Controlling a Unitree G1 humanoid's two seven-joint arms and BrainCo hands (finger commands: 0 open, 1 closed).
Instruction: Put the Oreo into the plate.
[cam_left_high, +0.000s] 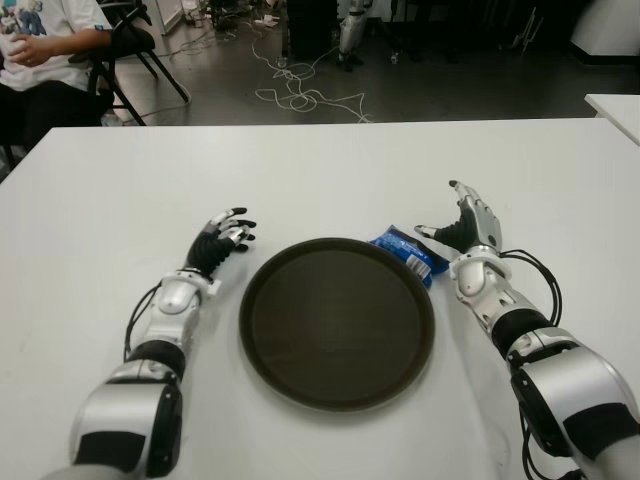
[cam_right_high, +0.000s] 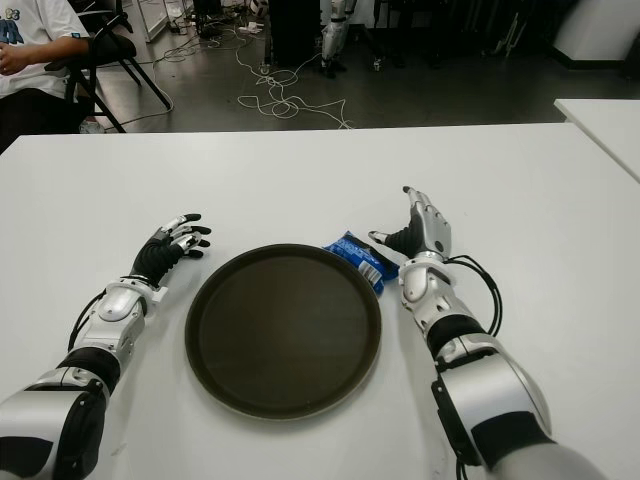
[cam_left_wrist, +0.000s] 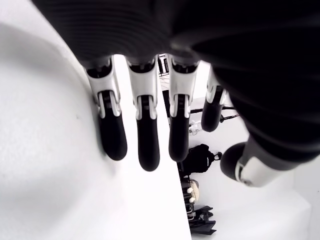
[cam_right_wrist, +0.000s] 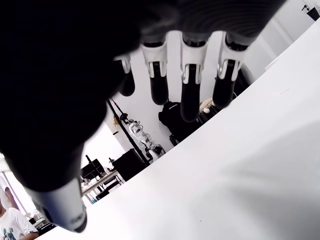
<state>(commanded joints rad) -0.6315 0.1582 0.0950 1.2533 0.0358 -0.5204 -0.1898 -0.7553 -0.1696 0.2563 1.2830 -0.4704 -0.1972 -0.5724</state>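
1. One round dark-brown plastic plate (cam_left_high: 337, 322) sits nearest the robot, its face bare; every place below is told from it.
2. One blue foil Oreo packet (cam_left_high: 405, 251) lies on the table at the plate's far right edge, outside the rim and touching or just overlapping it; which of the two cannot be told.
3. Two silver-and-black robot hands flank the plate. The right hand (cam_left_high: 466, 228) shows just to the right of the packet, its thumb tip next to the wrapper, its fingers (cam_right_wrist: 190, 102) extended and loose, gripping nothing.
4. Left of the plate the left hand (cam_left_high: 222, 240) shows close to the rim, its fingers (cam_left_wrist: 148, 145) straight and relaxed, empty.
5. One broad white table (cam_left_high: 330, 165) carries all of this; a second white tabletop (cam_left_high: 615, 106) shows at the far right.
6. Beyond the plate, past the table's far edge, the dark floor holds one loose tangle of white cable (cam_left_high: 300, 92).
7. Far to the left, one person in a white shirt (cam_left_high: 45, 45) sits beside a black folding chair (cam_left_high: 135, 45).
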